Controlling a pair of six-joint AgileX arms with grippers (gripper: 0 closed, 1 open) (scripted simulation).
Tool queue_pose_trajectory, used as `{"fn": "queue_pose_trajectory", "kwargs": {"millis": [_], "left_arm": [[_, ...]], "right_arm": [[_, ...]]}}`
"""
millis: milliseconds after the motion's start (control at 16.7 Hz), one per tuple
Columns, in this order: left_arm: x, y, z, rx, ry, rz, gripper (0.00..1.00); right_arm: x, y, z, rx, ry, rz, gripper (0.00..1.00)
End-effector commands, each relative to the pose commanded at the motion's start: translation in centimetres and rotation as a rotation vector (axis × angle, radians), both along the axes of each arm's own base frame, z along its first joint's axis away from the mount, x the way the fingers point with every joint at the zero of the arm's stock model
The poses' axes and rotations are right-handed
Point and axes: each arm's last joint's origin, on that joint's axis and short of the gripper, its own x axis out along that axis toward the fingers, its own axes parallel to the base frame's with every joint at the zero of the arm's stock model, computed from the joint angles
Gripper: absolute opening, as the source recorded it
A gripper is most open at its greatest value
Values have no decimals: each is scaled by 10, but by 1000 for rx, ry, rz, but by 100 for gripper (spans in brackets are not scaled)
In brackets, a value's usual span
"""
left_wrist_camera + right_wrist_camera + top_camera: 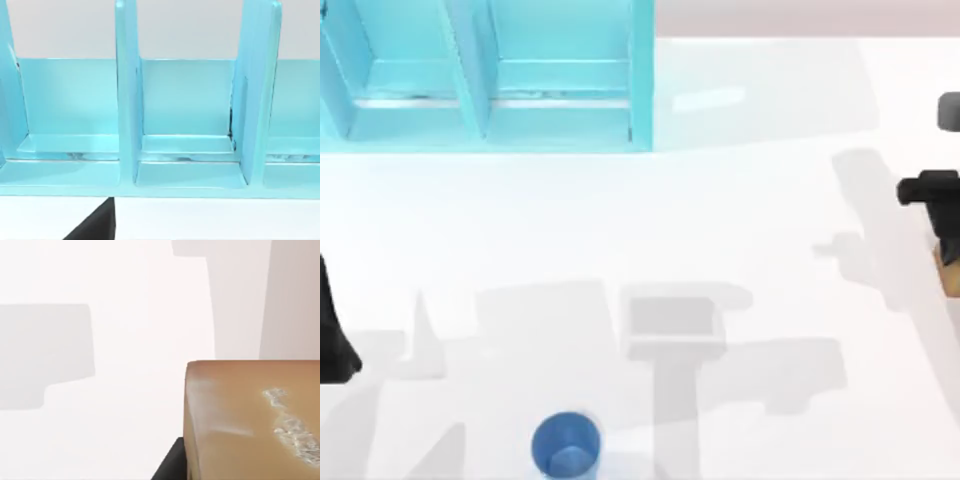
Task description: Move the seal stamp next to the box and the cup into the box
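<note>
Right arm [938, 190] sits at the right edge of the table [620, 220]. A sliver of tan shows just below its black body, at the frame edge. In the right wrist view the seal stamp [252, 420] is very close to the camera: a tan block with pale white marks on its facing side, and a dark finger [170, 465] touching its lower corner. The block appears to be held by the right gripper, though how tightly the fingers close on it I cannot tell.

Left arm [332, 325] is at the left edge of the table. A dark finger tip [95, 225] shows in the left wrist view, pointing toward the box [187, 125]; finger spread cannot be judged.

The box [490, 75] is light blue with upright dividers making open compartments, at the far left part of the table.

The cup [566, 445], blue and round, stands upright at the near edge, well apart from both arms and from the box.
</note>
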Motion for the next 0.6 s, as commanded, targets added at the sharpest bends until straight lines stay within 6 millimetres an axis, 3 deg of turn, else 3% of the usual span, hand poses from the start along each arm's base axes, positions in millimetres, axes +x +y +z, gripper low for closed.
{"fn": "queue_pose_trajectory", "kwargs": {"millis": [120, 480, 600], "left_arm": [[0, 0, 0, 0, 0, 0, 100], [0, 0, 0, 0, 0, 0, 100], [0, 0, 0, 0, 0, 0, 100]], "right_arm": [[1, 0, -5, -2, 3, 1, 0], [1, -1, -56, 1, -3, 0, 0], [1, -1, -65, 0, 3, -1, 0]]}}
